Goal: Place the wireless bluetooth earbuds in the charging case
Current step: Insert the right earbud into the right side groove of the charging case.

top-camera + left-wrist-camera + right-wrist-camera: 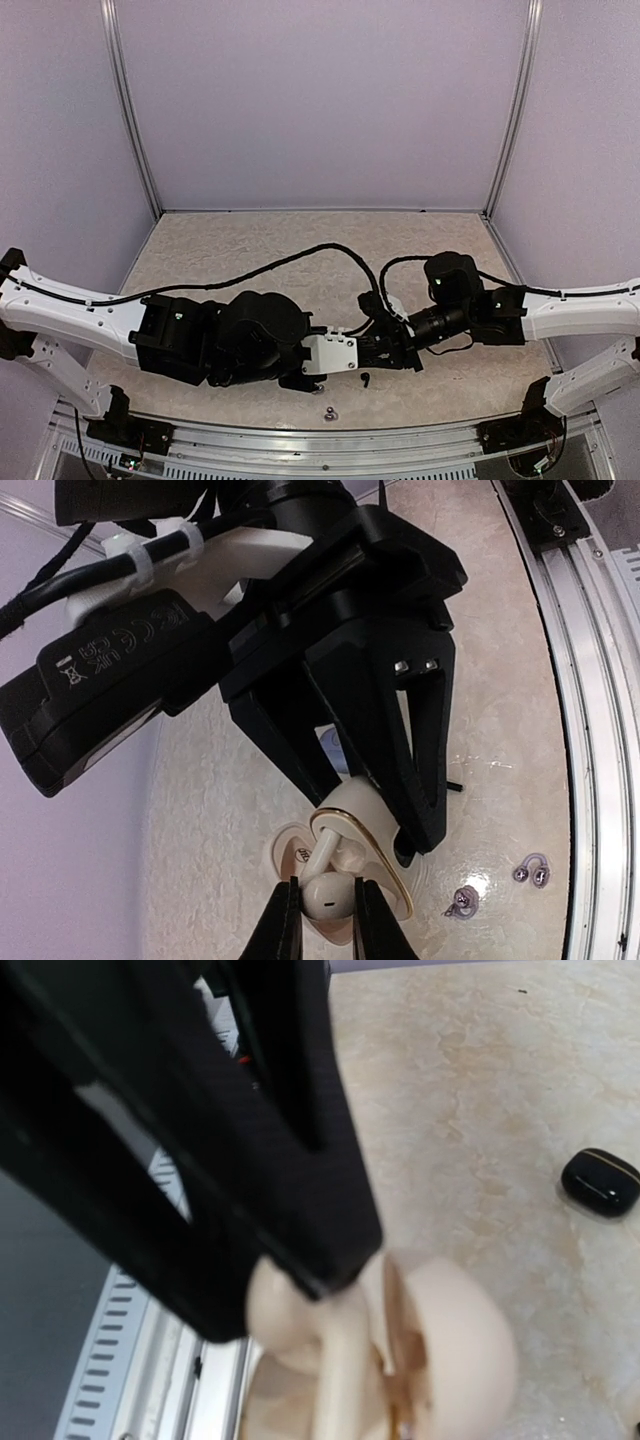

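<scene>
The left gripper (327, 888) pinches a cream earbud (325, 900) at the case (288, 846) clamped in the right gripper (380, 815), so slight misalignment could jam or drop it.

Pinches earbud (325, 900) between left gripper (326, 888) fingers, right at open charging case (295, 845) above table (230, 810). Clamps case lid from opposite side in right gripper (378, 820). Shows small metal pieces (530, 872) right of case, beside rail (590, 780), and second case (600, 1182) well apart.

Pale lilac walls (320, 100), beige mottled tabletop (250, 235), aluminium corner posts (131, 110).
</scene>
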You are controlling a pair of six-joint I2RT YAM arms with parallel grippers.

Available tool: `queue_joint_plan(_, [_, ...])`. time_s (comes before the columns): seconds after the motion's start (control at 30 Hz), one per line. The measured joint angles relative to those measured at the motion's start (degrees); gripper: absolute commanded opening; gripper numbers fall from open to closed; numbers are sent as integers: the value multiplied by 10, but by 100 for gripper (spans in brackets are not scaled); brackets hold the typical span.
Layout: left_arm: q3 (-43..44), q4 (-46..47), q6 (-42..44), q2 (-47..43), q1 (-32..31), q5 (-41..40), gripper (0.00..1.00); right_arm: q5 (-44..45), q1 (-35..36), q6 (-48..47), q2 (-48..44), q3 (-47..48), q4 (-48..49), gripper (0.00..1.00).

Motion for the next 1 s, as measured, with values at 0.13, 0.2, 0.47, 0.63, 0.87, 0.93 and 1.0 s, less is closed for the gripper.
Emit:
queue_joint_plan(0.13, [0, -3, 10, 3, -3, -4, 13, 0, 2, 0, 4, 4, -8, 0])
queue_joint_plan(0.2, [1, -4, 16, 7, -7, -10, 13, 0, 2, 0, 5, 6, -15, 0])
queue_joint_plan(0.47, [2, -5, 43, 19, -18, -21, 15, -10, 4, 0, 7, 6, -33, 0])
queue_joint_plan(0.63, [8, -5, 58, 23, -28, -24, 17, -25, 7, 0, 8, 6, -34, 0])
queue_joint_plan(0.87, [9, 0, 76, 28, -33, -23, 25, -35, 11, 0, 8, 6, -34, 0])
queue_joint_plan(0.93, [9, 2, 80, 29, -35, -23, 30, -36, 13, 0, 8, 6, -32, 0])
queue_joint_plan(1.0, [9, 2, 83, 29, -36, -25, 34, -37, 14, 0, 7, 6, -33, 0])
